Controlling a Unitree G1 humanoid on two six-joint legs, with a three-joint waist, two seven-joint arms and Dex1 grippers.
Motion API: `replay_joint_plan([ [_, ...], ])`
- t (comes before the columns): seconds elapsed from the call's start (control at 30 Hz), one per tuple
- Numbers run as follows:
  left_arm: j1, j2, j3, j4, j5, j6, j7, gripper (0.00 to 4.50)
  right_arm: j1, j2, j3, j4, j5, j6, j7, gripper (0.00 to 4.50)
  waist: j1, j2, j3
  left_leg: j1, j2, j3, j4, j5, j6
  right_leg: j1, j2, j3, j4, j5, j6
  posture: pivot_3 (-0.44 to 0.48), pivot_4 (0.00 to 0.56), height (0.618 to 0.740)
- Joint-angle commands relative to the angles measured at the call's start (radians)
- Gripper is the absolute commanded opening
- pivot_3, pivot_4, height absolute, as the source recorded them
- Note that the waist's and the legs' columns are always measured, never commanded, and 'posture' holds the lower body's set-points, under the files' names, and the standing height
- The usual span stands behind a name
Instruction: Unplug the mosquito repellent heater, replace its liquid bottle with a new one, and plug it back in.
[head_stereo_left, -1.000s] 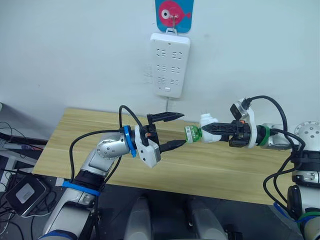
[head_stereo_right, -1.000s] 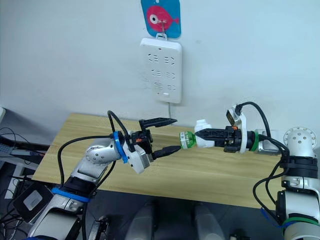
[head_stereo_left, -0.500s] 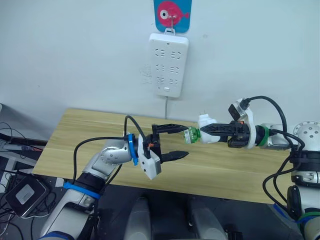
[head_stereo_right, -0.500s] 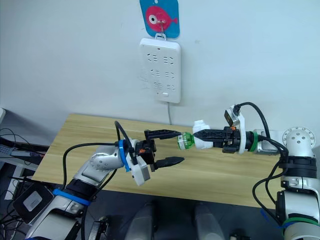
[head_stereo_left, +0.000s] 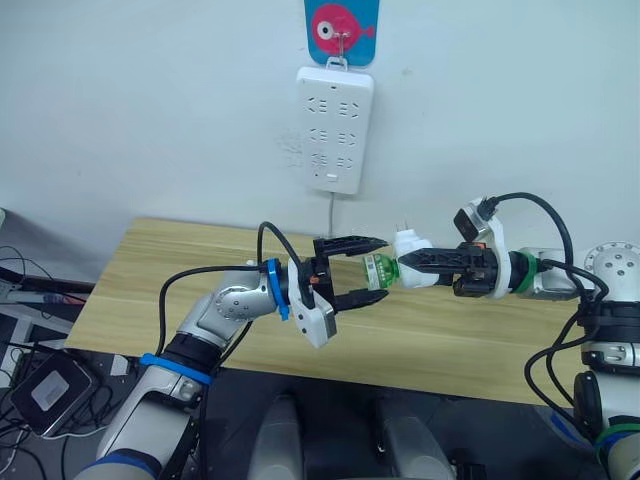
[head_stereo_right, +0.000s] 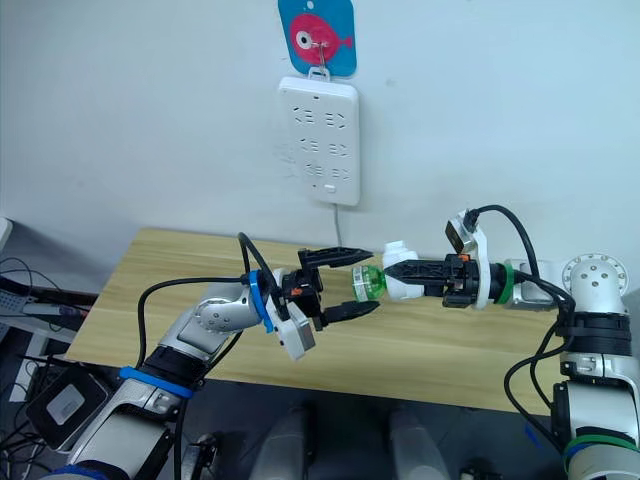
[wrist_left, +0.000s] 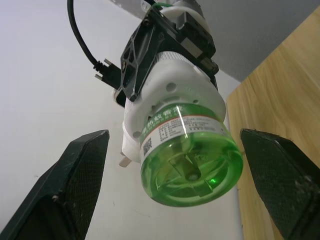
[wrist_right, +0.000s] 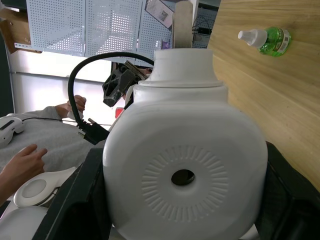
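My right gripper (head_stereo_left: 407, 263) is shut on the mosquito repellent heater (head_stereo_left: 411, 244), a white rounded unit held above the table with its vent hole (wrist_right: 183, 176) facing the wrist camera. A green liquid bottle (head_stereo_left: 378, 268) sticks out of the heater toward my left arm. My left gripper (head_stereo_left: 384, 269) is open, one finger (wrist_left: 75, 185) on each side of that bottle (wrist_left: 192, 160), with gaps on both sides. A second green bottle with a white cap (wrist_right: 265, 39) lies on the wooden table (wrist_right: 280, 110).
A long white power strip (head_stereo_left: 335, 130) hangs on the wall under a blue fish hook (head_stereo_left: 342, 25), its cord dropping behind the table (head_stereo_left: 180, 270). A person's hand (wrist_right: 20, 160) shows in the right wrist view. Cables and boxes (head_stereo_left: 40, 390) lie on the floor at left.
My left gripper has moved right toward the heater, and its open fingers now stand on either side of the green bottle. The right gripper has barely shifted.
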Motion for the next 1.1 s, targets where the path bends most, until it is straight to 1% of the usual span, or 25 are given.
replay_joint_plan([
  [0.03, -0.008, 0.004, 0.000, -0.009, -0.006, -0.028, 0.024, 4.44, -0.013, -0.013, -0.020, -0.028, 0.045, 0.008, 0.000, 3.00, 0.000, 0.000, 0.000, 0.000, 0.000, 0.000, 0.000, 0.000, 0.000, 0.000, 0.000, 0.000, 0.000, 0.000, 0.000, -0.009, 0.264, 0.740],
  [0.1, -0.007, 0.008, -0.005, -0.014, -0.013, -0.034, 0.025, 4.05, -0.011, -0.014, -0.021, -0.030, 0.046, 0.008, -0.002, 3.00, 0.001, 0.000, 0.000, 0.000, 0.000, 0.000, 0.000, 0.000, 0.000, 0.000, 0.000, 0.000, 0.000, 0.000, 0.000, -0.009, 0.264, 0.740],
  [0.17, -0.007, 0.010, -0.009, -0.014, -0.015, -0.038, 0.025, 3.54, -0.010, -0.012, -0.022, -0.030, 0.047, 0.008, -0.004, 3.00, 0.001, 0.000, 0.000, 0.000, 0.000, 0.000, 0.000, 0.000, 0.000, 0.000, 0.000, 0.000, 0.000, 0.000, 0.000, -0.007, 0.265, 0.740],
  [0.3, -0.010, 0.015, -0.013, -0.008, -0.011, -0.048, 0.028, 2.28, -0.011, -0.007, -0.024, -0.027, 0.045, 0.007, -0.010, 3.00, 0.001, 0.000, 0.000, 0.000, 0.000, 0.000, 0.000, 0.000, 0.000, 0.000, 0.000, 0.000, 0.000, 0.000, 0.000, -0.006, 0.265, 0.740],
  [0.4, -0.011, 0.017, -0.016, -0.010, -0.023, -0.047, 0.025, 2.25, -0.012, -0.007, -0.023, -0.027, 0.044, 0.007, -0.010, 3.00, 0.001, 0.000, 0.000, 0.000, 0.000, 0.000, 0.000, 0.000, 0.000, 0.000, 0.000, 0.000, 0.000, 0.000, 0.000, -0.006, 0.264, 0.740],
  [0.43, -0.011, 0.018, -0.020, -0.013, -0.038, -0.040, 0.019, 2.25, -0.012, -0.008, -0.022, -0.027, 0.043, 0.007, -0.009, 3.00, 0.001, 0.000, 0.000, 0.000, 0.000, 0.000, 0.000, 0.000, 0.000, 0.000, 0.000, 0.000, 0.000, 0.000, 0.000, -0.006, 0.265, 0.740],
  [0.47, -0.007, 0.019, -0.034, -0.021, -0.080, -0.019, -0.002, 2.25, -0.012, -0.008, -0.022, -0.027, 0.043, 0.007, -0.009, 3.00, 0.001, 0.000, 0.000, 0.000, 0.000, 0.000, 0.000, 0.000, 0.000, 0.000, 0.000, 0.000, 0.000, 0.000, 0.000, -0.006, 0.265, 0.740],
  [0.53, 0.020, 0.025, -0.085, -0.087, -0.264, 0.113, -0.103, 2.25, -0.010, -0.012, -0.021, -0.028, 0.042, 0.008, -0.007, 3.00, 0.001, 0.000, 0.000, 0.000, 0.000, 0.000, 0.000, 0.000, 0.000, 0.000, 0.000, 0.000, 0.000, 0.000, 0.000, -0.006, 0.266, 0.740],
  [0.57, 0.045, 0.033, -0.106, -0.164, -0.407, 0.281, -0.173, 2.25, -0.008, -0.017, -0.019, -0.031, 0.043, 0.008, -0.005, 3.00, 0.000, 0.000, 0.000, 0.000, 0.000, 0.000, 0.000, 0.000, 0.000, 0.000, 0.000, 0.000, 0.000, 0.000, 0.000, -0.006, 0.266, 0.740],
  [0.6, 0.068, 0.048, -0.110, -0.267, -0.584, 0.519, -0.209, 2.25, -0.003, -0.029, -0.011, -0.043, 0.044, 0.008, 0.004, 3.00, -0.001, 0.000, 0.000, 0.000, 0.000, 0.000, 0.000, 0.000, 0.000, 0.000, 0.000, 0.000, 0.000, 0.000, 0.000, -0.006, 0.266, 0.740],
  [0.67, 0.086, 0.095, -0.101, -0.430, -0.867, 0.918, -0.241, 2.25, 0.007, -0.052, 0.005, -0.066, 0.043, 0.008, 0.025, 3.00, -0.005, 0.000, 0.000, 0.000, 0.000, 0.000, 0.000, 0.000, 0.000, 0.000, 0.000, 0.000, 0.001, 0.000, 0.000, -0.007, 0.268, 0.740],
  [0.7, 0.077, 0.137, -0.083, -0.491, -1.074, 1.154, -0.220, 2.25, 0.011, -0.063, 0.012, -0.078, 0.042, 0.008, 0.035, 3.00, -0.007, 0.000, 0.001, -0.001, 0.000, -0.002, 0.000, 0.000, 0.000, 0.000, 0.000, -0.001, 0.001, 0.000, 0.000, -0.007, 0.268, 0.740],
  [0.73, 0.062, 0.172, -0.061, -0.516, -1.268, 1.367, -0.190, 2.25, 0.013, -0.071, 0.017, -0.085, 0.039, 0.008, 0.043, 3.00, -0.007, 0.000, 0.001, -0.001, 0.000, -0.004, 0.000, 0.000, 0.000, 0.000, 0.000, -0.003, 0.002, -0.001, 0.000, 0.000, 0.270, 0.740],
  [0.77, 0.043, 0.204, -0.039, -0.508, -1.453, 1.565, -0.164, 2.25, 0.015, -0.075, 0.021, -0.092, 0.036, 0.008, 0.050, 3.00, -0.008, 0.000, 0.001, -0.001, 0.000, -0.006, 0.000, 0.001, 0.001, 0.001, 0.000, -0.005, 0.002, -0.001, 0.001, 0.004, 0.267, 0.740],
  [0.8, 0.023, 0.223, -0.013, -0.453, -1.670, 1.738, -0.127, 2.25, 0.015, -0.077, 0.024, -0.096, 0.035, 0.008, 0.057, 3.00, -0.011, 0.000, 0.001, 0.000, 0.000, -0.009, 0.000, 0.001, 0.001, 0.002, 0.000, -0.007, 0.002, -0.003, 0.004, 0.002, 0.265, 0.740],
  [0.83, 0.004, 0.230, 0.008, -0.366, -1.865, 1.873, -0.093, 2.25, 0.015, -0.077, 0.027, -0.100, 0.032, 0.008, 0.062, 3.00, -0.014, 0.000, 0.001, 0.000, 0.000, -0.011, 0.000, 0.002, 0.002, 0.002, 0.000, -0.009, 0.002, -0.004, 0.004, 0.000, 0.265, 0.740],
  [0.87, -0.005, 0.229, 0.030, -0.291, -1.990, 1.968, -0.079, 2.25, 0.014, -0.077, 0.029, -0.103, 0.030, 0.008, 0.067, 3.00, -0.017, 0.000, 0.001, 0.000, 0.000, -0.013, 0.000, 0.002, 0.003, 0.003, 0.000, -0.011, 0.002, -0.004, 0.004, 0.000, 0.265, 0.740],
  [0.9, -0.009, 0.223, 0.048, -0.239, -2.061, 2.032, -0.061, 2.25, 0.013, -0.076, 0.031, -0.104, 0.029, 0.008, 0.070, 3.00, -0.021, 0.000, 0.001, 0.000, -0.001, -0.014, 0.000, 0.003, 0.004, 0.003, 0.000, -0.012, 0.002, -0.004, 0.004, 0.000, 0.265, 0.740],
  [0.97, 0.000, 0.218, 0.066, -0.191, -2.085, 2.114, -0.033, 2.25, 0.011, -0.075, 0.029, -0.105, 0.023, 0.007, 0.070, 3.00, -0.023, 0.000, 0.001, -0.001, 0.000, -0.017, 0.001, 0.003, 0.004, 0.004, 0.001, -0.015, 0.002, -0.005, 0.004, -0.014, 0.263, 0.740],
  [1.1, 0.039, 0.217, 0.109, -0.195, -2.177, 2.222, 0.027, 2.25, 0.008, -0.089, 0.015, -0.096, 0.012, 0.001, 0.070, 3.00, -0.022, 0.000, 0.001, -0.001, 0.000, -0.019, 0.001, 0.003, 0.004, 0.004, 0.001, -0.018, 0.002, -0.005, 0.001, -0.025, 0.263, 0.740],
])
